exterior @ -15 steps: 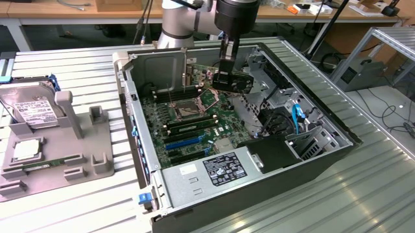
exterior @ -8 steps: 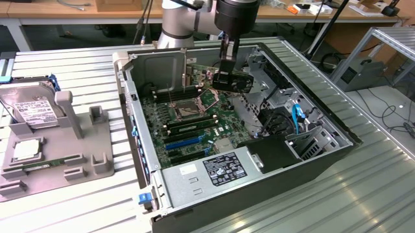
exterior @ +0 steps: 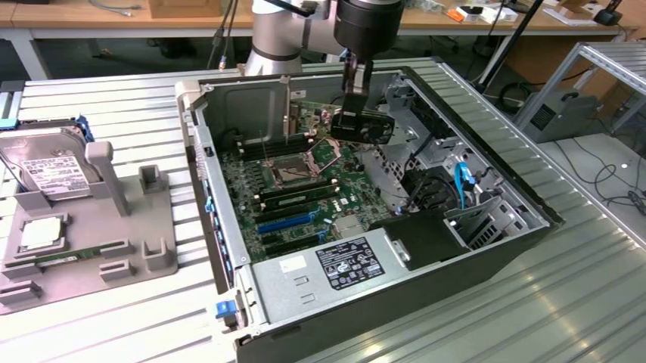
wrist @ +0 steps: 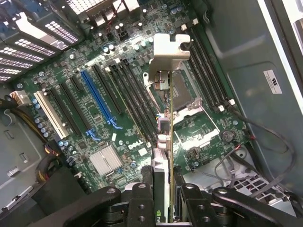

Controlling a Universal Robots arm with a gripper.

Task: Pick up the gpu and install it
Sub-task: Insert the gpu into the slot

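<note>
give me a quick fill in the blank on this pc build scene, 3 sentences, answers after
1. The gripper holds the gpu edge-on above the ____ inside the open computer case.
2. The hard drive rests on a grey fixture at the exterior view's ____.
3. The bracket on the gpu's end is ____ in colour.
Missing words: motherboard, left, silver.

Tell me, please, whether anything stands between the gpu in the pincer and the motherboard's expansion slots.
Nothing visible does: the pincer holds the gpu above the motherboard, and the blue slot and its neighbours lie bare.
</note>
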